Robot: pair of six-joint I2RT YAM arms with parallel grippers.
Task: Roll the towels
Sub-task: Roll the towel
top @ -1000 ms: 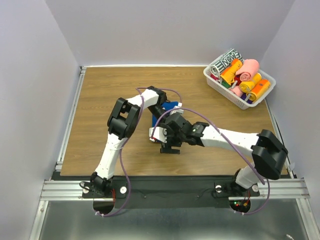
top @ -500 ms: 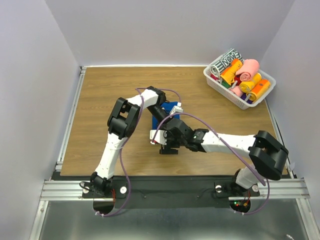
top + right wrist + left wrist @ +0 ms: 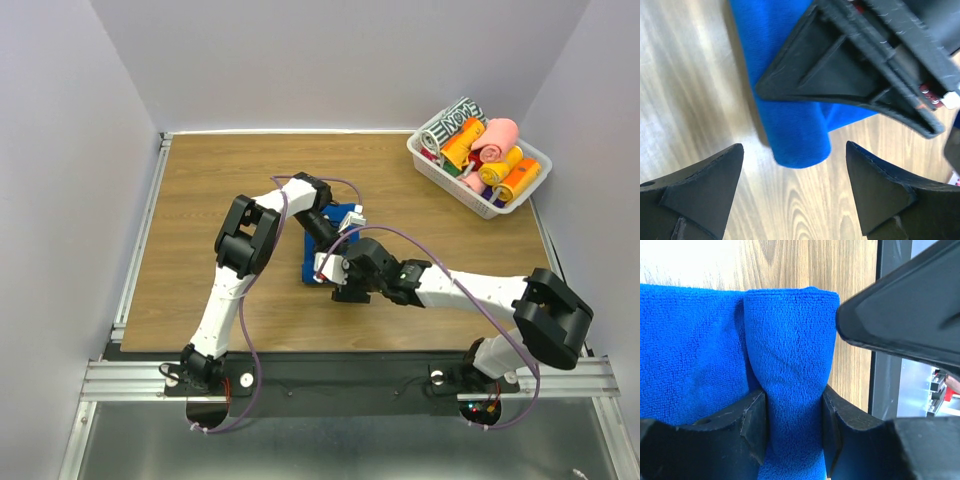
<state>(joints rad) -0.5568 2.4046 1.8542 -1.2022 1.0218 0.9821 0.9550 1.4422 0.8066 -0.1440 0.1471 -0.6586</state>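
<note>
The royal blue towel (image 3: 312, 262) lies mid-table, partly rolled. In the left wrist view its rolled part (image 3: 790, 350) stands beside the flat part (image 3: 690, 350). My left gripper (image 3: 792, 432) is shut on the roll, one jaw on each side; it also shows in the top view (image 3: 323, 237). My right gripper (image 3: 792, 150) is open, its jaws astride the roll's near end (image 3: 790, 125) without touching it; it shows in the top view too (image 3: 338, 274). A salmon pink rolled towel (image 3: 497, 135) lies in the basket.
A white basket (image 3: 432, 166) at the back right holds orange, red and black-and-white patterned rolls. The left gripper's black body (image 3: 850, 75) hangs over the roll right in front of my right fingers. The table's near edge (image 3: 890, 390) is close to the roll's end.
My right gripper has shifted right and back, uncovering the near end of the blue roll. The left gripper has kept its hold and barely moved.
</note>
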